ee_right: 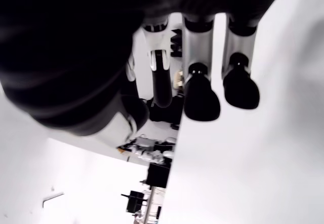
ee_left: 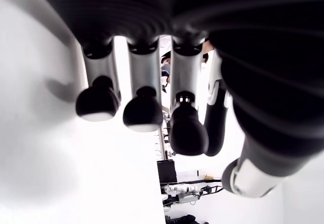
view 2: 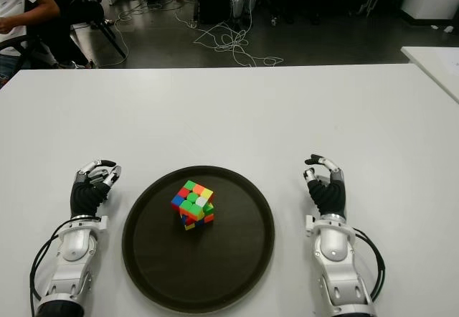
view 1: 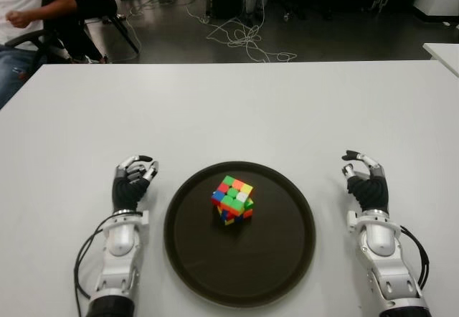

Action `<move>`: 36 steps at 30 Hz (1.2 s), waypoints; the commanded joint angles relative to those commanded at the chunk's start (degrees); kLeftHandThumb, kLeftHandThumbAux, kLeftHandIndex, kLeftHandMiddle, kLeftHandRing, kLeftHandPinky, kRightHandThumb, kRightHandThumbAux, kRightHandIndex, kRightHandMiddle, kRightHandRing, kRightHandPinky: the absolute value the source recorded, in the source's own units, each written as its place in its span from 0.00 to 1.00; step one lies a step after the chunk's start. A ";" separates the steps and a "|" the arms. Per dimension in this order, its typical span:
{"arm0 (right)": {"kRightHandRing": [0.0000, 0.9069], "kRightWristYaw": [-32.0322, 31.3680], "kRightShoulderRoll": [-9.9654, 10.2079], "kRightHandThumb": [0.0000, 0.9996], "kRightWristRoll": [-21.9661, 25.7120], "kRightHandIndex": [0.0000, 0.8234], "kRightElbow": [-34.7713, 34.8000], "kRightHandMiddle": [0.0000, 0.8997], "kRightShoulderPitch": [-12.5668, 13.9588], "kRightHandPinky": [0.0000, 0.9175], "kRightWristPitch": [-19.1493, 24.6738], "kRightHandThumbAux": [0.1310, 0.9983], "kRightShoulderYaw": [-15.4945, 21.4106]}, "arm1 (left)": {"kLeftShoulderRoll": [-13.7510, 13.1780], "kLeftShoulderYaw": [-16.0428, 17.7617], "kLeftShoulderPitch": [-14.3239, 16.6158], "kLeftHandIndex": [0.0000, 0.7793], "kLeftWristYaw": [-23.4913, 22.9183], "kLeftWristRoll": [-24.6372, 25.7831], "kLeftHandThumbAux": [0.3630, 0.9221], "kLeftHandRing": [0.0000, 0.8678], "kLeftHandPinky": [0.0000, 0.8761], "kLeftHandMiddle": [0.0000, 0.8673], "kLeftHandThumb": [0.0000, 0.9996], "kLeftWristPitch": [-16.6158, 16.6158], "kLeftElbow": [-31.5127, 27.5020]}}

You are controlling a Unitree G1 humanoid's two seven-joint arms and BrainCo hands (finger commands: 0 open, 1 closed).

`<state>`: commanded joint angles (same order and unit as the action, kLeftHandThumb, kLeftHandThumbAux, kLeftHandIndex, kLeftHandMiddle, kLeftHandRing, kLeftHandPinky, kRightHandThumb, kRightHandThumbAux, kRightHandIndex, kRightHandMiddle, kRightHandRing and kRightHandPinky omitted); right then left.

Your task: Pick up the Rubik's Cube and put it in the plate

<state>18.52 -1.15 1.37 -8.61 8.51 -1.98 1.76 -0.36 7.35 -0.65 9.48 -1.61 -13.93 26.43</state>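
The Rubik's Cube [view 1: 233, 200] sits inside the plate [view 1: 193, 259], a touch toward the far side of its middle, resting flat with its layers twisted and its multicoloured top face showing to the camera. No hand is on it. The plate is a round dark tray lying near the front edge of the white table [view 1: 237, 109], about midway between the table's left and right sides.

The left hand [view 1: 133, 181] shows just beside the plate's left rim, fingers loosely bent and holding nothing; its wrist view has the fingertips [ee_left: 143, 113] hanging free over bare white tabletop. The right hand [view 1: 366, 181] shows a little off the plate's right rim, on the other side, thumb raised, fingers relaxed and empty too; in its own wrist view the fingertips [ee_right: 201, 98] dangle clear of the surface.

Past the far edge of the table, cables [view 1: 247, 37] trail across the dark floor, and a person [view 1: 25, 16] in a white top sits by the far left corner.
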 joint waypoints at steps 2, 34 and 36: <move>0.86 -0.05 0.18 0.70 0.19 0.53 -0.28 0.85 0.22 0.86 -0.35 0.69 -0.04 | -0.04 -0.01 -0.12 0.57 -0.04 -0.06 0.61 0.97 0.95 0.94 0.71 -0.20 -0.04; 0.88 0.31 -1.91 0.69 -5.24 0.53 3.34 0.87 6.64 0.86 -0.02 0.69 -4.00 | 0.70 -0.73 -4.00 0.57 2.05 -2.22 0.61 0.97 0.95 0.93 0.71 6.93 -8.95; 0.88 -0.33 -2.07 0.69 -4.91 0.53 3.17 0.87 6.93 0.86 -1.37 0.69 -3.93 | 0.53 -0.75 -4.04 0.57 1.86 -2.31 0.62 0.96 0.95 0.93 0.71 7.30 -9.13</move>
<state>18.19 -3.22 -3.53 -5.44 15.44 -3.35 -2.17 0.17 6.60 -4.69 11.35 -3.92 -6.63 17.31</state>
